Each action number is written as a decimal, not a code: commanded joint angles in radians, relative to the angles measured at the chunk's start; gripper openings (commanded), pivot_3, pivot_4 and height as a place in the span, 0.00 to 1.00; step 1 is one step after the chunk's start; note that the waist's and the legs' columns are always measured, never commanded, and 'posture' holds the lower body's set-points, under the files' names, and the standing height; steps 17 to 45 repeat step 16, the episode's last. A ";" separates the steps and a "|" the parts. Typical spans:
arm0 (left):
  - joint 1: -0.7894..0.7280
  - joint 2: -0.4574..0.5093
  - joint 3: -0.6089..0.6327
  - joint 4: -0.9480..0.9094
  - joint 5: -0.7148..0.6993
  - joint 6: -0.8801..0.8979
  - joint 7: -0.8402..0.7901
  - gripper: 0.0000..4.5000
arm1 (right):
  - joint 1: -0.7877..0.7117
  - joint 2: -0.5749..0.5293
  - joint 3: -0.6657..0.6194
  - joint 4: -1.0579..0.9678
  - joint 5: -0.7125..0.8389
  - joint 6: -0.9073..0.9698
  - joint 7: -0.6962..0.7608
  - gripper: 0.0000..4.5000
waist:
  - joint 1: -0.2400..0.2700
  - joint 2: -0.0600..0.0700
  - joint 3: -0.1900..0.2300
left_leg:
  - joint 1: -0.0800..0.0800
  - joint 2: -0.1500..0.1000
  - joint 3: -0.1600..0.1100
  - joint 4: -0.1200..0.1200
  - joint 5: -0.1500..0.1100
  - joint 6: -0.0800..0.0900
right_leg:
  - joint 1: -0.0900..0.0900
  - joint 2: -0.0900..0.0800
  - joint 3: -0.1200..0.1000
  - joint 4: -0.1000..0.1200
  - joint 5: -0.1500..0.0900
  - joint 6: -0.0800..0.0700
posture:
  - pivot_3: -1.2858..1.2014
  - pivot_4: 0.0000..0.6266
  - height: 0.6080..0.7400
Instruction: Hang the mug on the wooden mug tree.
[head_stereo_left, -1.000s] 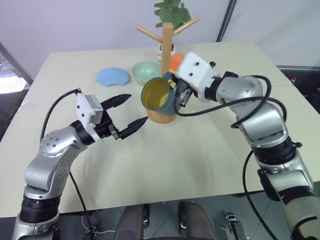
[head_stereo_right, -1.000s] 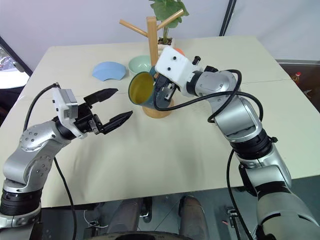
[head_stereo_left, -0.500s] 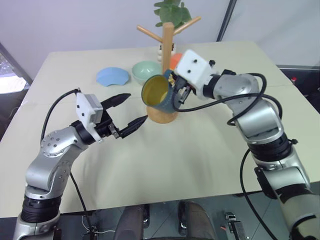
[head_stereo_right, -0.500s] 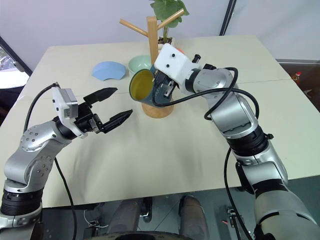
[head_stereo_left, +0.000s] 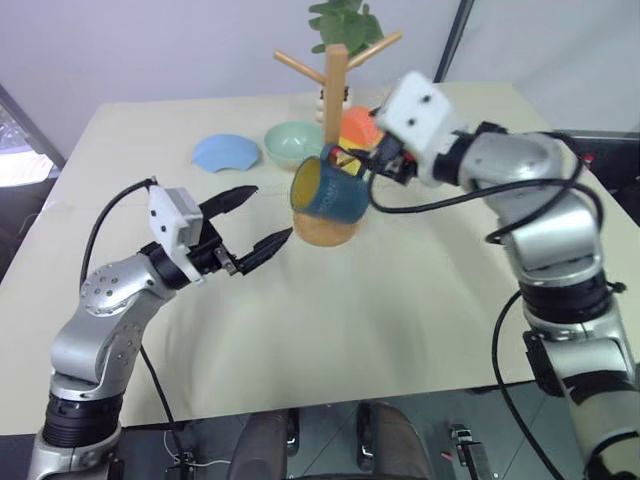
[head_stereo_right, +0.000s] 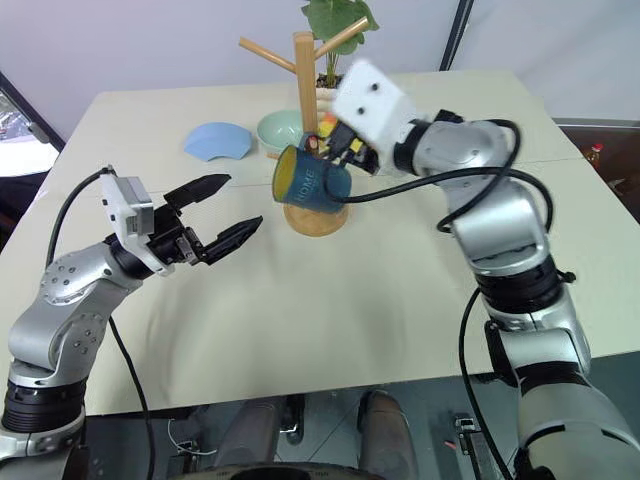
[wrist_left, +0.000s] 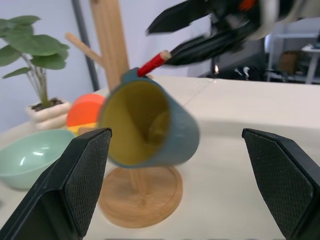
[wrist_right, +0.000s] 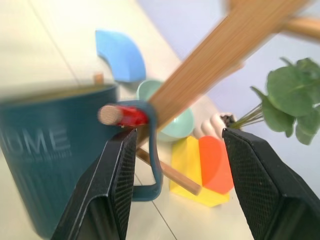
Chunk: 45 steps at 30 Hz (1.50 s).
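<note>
- One mug (head_stereo_left: 330, 192) hangs by its handle on a red-tipped peg of the one wooden mug tree (head_stereo_left: 334, 90)
- Two grippers: right gripper (head_stereo_left: 378, 160) spread, off the mug; left gripper (head_stereo_left: 262, 215) wide, empty

A big pale table (head_stereo_left: 400, 300) fills the room's middle. Far back on it lies a blue plate (head_stereo_left: 224, 152), just beside a green bowl (head_stereo_left: 291, 142). An orange and yellow block (head_stereo_left: 356, 125) sits near the bowl. A leafy plant (head_stereo_left: 343, 22) stands at the far edge.
</note>
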 joint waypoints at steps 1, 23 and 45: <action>0.034 -0.026 0.080 0.050 0.008 -0.014 0.071 1.00 | 0.153 0.023 -0.223 -0.002 0.159 -0.055 0.040 0.62 | 0.001 -0.002 -0.001 | 0.000 0.000 0.000 0.000 0.000 0.000 | 0.000 0.000 0.000 -0.001 0.000 0.000 | 0.52 0.24 1.00; 0.271 -0.157 0.222 0.270 0.158 -0.162 0.273 1.00 | 0.576 0.193 -0.371 0.370 0.261 -0.515 0.029 0.62 | -0.005 -0.003 0.000 | 0.003 0.012 0.015 0.000 -0.001 0.000 | -0.005 -0.001 0.000 -0.005 0.007 -0.001 | 0.52 0.24 1.00; 0.271 -0.157 0.222 0.270 0.158 -0.162 0.273 1.00 | 0.576 0.193 -0.371 0.370 0.261 -0.515 0.029 0.62 | -0.005 -0.003 0.000 | 0.003 0.012 0.015 0.000 -0.001 0.000 | -0.005 -0.001 0.000 -0.005 0.007 -0.001 | 0.52 0.24 1.00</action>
